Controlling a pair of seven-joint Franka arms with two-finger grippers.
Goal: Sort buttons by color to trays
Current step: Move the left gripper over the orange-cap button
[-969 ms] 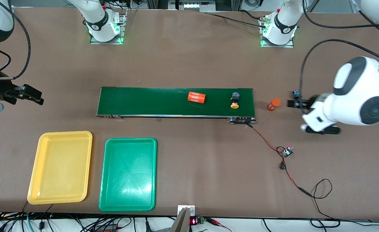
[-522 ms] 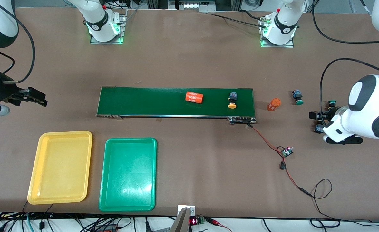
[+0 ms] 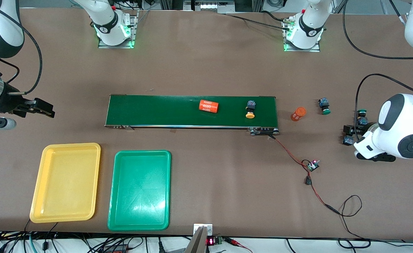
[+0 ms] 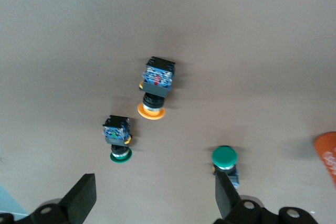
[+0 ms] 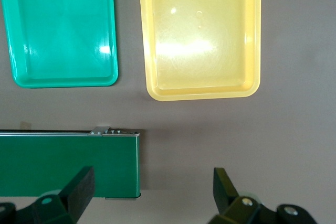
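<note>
Four buttons are out, two orange-capped and two green-capped, and none is in a tray yet. The yellow tray point(image 3: 36, 182) and the green tray point(image 3: 115, 196) both lie empty at the right arm's end of the table, nearer the front camera than the conveyor belt point(image 3: 150, 110). One orange-capped button point(image 3: 250, 109) lies on the belt near its left-arm end, its long axis across the belt and its cap toward the front camera. A "4680" cylinder point(image 3: 208, 106) lies beside it on the belt, and a second cylinder point(image 3: 298, 114) stands on the table just off that end. The other three buttons sit on bare table at the left arm's end, so the left arm is plainly the nearer one for them. The left gripper point(image 4: 152, 184) hangs over this group, fingers spread and empty. The second orange-capped button point(image 4: 156, 88) lies on its side roughly in line with the gap, cap pointing toward the gripper. One green-capped button point(image 4: 118, 139) lies close beside it and another green-capped button point(image 4: 224, 158) sits right by one finger point(image 4: 223, 195). The right gripper point(image 5: 152, 179) waits, released and empty, over bare table off the belt's other end, well apart from every button but near both trays
</note>
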